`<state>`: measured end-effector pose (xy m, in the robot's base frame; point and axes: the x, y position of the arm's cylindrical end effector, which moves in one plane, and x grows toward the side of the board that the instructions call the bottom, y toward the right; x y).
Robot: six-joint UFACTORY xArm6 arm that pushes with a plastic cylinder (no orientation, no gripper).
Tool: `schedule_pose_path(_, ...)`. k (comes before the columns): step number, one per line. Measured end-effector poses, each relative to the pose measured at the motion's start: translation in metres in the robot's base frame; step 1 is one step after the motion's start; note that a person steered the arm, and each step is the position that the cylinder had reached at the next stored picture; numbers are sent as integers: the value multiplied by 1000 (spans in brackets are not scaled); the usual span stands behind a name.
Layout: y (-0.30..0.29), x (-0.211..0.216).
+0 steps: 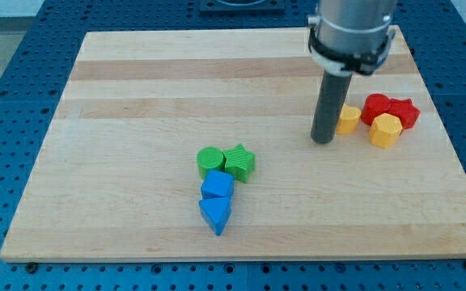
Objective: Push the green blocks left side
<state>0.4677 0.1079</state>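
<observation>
Two green blocks sit side by side near the board's middle: a round green cylinder point(209, 160) and, touching its right side, a green star point(239, 162). My tip point(323, 139) rests on the board well to the view's right of them and slightly higher, just left of a yellow block point(348, 120). The rod rises from the tip to the arm at the view's top.
A blue cube-like block point(217, 186) touches the green blocks from below, with a blue triangle point(215, 214) under it. At the right are a red cylinder point(377, 107), a red star point(404, 112) and a yellow hexagon point(385, 130). The wooden board point(136, 97) lies on a blue perforated table.
</observation>
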Motion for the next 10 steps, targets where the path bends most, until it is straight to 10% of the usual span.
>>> schedule_pose_path(2,-40,64)
schedule_pose_path(10,-249,2)
